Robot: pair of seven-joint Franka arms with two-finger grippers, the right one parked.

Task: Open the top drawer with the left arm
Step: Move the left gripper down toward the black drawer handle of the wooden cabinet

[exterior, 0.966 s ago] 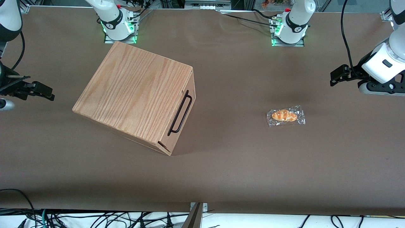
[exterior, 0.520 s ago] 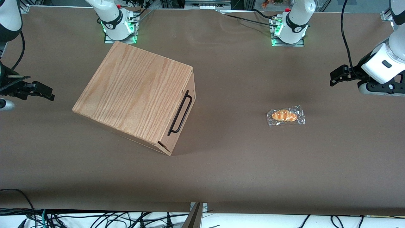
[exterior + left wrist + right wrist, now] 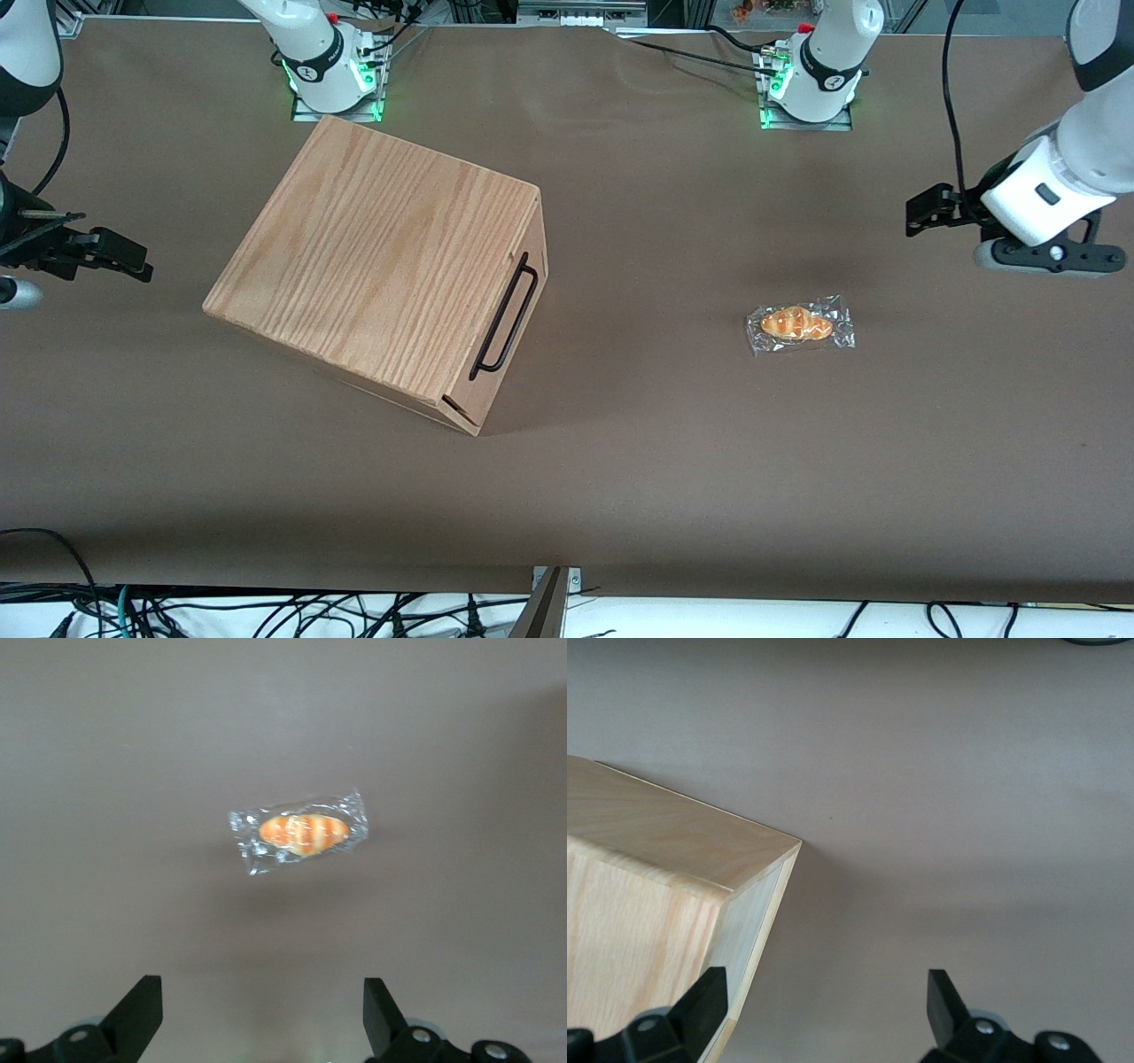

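Brown table cover (image 3: 620, 496) is sitting mostly bare while I'm hovering my gripper (image 3: 263, 1014), fingers spread wide and holding nothing, well apart from the top drawer (image 3: 512, 323), which is looking fully shut, so everything's left to do. Left wrist view is only giving me the wrapped pastry (image 3: 303, 833); the front view is showing the drawer's handle (image 3: 505, 315) toward the working arm's end.

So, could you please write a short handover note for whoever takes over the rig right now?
Gripper: open and empty, in the air at the working arm's end of the table, well away from the wooden box.
Top drawer: shut, its black bar handle untouched, facing the working arm's end.
A wrapped bread roll lies on the table between the box and the gripper; the left wrist view looks down on it.
Done: nothing on the drawer yet.
Left: reach the handle, close the fingers on it, pull the drawer out.
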